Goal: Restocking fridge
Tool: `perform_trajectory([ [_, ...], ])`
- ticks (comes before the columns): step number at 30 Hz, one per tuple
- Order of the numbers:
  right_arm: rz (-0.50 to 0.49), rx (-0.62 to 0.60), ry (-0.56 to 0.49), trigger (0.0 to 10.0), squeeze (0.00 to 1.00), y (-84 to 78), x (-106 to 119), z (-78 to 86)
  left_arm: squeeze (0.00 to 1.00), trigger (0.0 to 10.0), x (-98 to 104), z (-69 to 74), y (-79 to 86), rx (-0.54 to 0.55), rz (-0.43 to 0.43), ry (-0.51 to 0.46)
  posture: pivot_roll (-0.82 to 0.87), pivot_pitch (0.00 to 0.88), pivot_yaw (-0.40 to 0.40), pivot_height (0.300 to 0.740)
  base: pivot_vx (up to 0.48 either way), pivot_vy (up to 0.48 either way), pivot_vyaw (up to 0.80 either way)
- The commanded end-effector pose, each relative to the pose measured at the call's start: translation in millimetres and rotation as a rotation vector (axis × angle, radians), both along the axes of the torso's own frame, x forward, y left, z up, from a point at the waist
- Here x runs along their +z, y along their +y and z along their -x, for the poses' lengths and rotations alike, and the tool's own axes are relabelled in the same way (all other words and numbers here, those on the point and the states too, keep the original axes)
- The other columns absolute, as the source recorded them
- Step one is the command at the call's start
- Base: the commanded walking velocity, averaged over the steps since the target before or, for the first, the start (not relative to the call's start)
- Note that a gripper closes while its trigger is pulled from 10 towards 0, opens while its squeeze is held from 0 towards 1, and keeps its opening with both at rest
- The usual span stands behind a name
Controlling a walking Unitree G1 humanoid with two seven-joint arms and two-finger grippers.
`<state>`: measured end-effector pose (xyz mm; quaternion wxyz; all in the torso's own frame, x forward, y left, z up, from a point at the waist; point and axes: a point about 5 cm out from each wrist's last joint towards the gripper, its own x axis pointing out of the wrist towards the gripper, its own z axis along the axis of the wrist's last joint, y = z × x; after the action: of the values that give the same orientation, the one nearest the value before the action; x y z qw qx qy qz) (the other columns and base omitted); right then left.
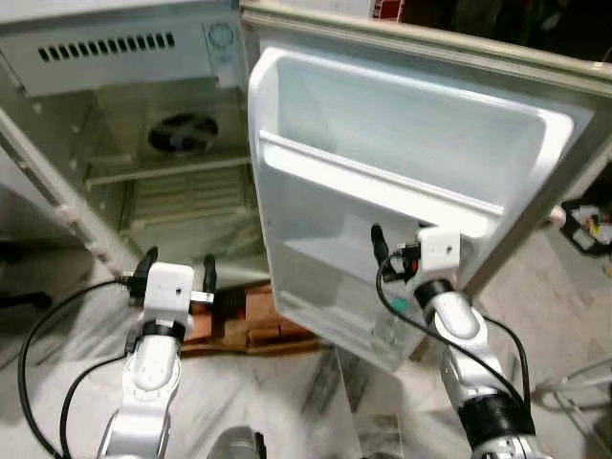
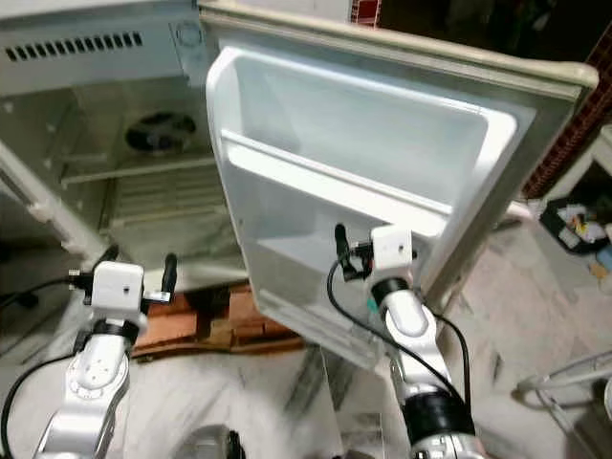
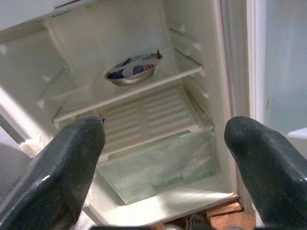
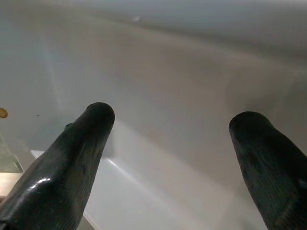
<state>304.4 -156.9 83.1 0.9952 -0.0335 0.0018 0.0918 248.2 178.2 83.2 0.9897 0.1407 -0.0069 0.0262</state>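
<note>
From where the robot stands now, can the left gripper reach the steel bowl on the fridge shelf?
Probably yes: the left gripper is open and faces the bowl, with nothing between them.

Steel bowl (image 3: 132,71) on fridge shelf (image 3: 144,91), beyond spread fingers (image 3: 67,163).

I count one fridge (image 1: 143,115), its one door (image 1: 402,182) swung open on the right. One metal bowl (image 3: 132,71) sits on the far shelf inside. One clear drawer (image 3: 158,167) lies at the bottom. Two grippers: left gripper (image 1: 177,273), right gripper (image 1: 397,244).
</note>
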Motion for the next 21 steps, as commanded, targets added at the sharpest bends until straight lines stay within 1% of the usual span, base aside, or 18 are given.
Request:
perform_trajectory([
  [1, -0.012, 0.019, 0.047, 10.0, 0.0, 2.5, -7, 1.7, 0.0, 10.0, -6, 1.5, 1.5, 0.005, -0.004, 0.022, 0.0, 0.004, 0.008, 0.74, 0.0, 0.0, 0.0],
  [3, -0.021, 0.047, 0.093, 10.0, 0.0, 5.3, -13, 3.8, 0.0, 10.0, -8, 0.8, 2.2, 0.005, -0.005, 0.026, 0.0, 0.003, 0.008, 0.74, 0.0, 0.0, -0.2],
  [4, -0.02, 0.095, 0.115, 10.0, 0.0, 10.1, -18, 7.4, 0.0, 10.0, -9, 0.3, 1.6, 0.004, -0.005, 0.027, 0.0, 0.001, 0.009, 0.74, 0.0, 0.0, 0.0],
  [8, -0.03, 0.15, 0.124, 10.0, 0.0, 15.8, -19, 10.9, 0.0, 10.0, -8, -1.5, -1.6, -0.002, -0.007, 0.021, 0.0, 0.0, 0.009, 0.74, -0.186, 0.0, 0.0],
  [18, -0.036, 0.169, 0.125, 10.0, 0.0, 16.6, -18, 10.1, 0.0, 10.0, -7, -2.2, -1.9, -0.007, -0.011, 0.017, 0.0, 0.003, 0.01, 0.74, -0.252, 0.0, 0.0],
  [21, -0.042, 0.185, 0.117, 10.0, 0.0, 19.8, -16, 8.6, 0.0, 10.0, -8, -1.6, -2.5, -0.012, -0.011, 0.02, 0.0, 0.004, 0.011, 0.74, -0.251, 0.0, 0.0],
])
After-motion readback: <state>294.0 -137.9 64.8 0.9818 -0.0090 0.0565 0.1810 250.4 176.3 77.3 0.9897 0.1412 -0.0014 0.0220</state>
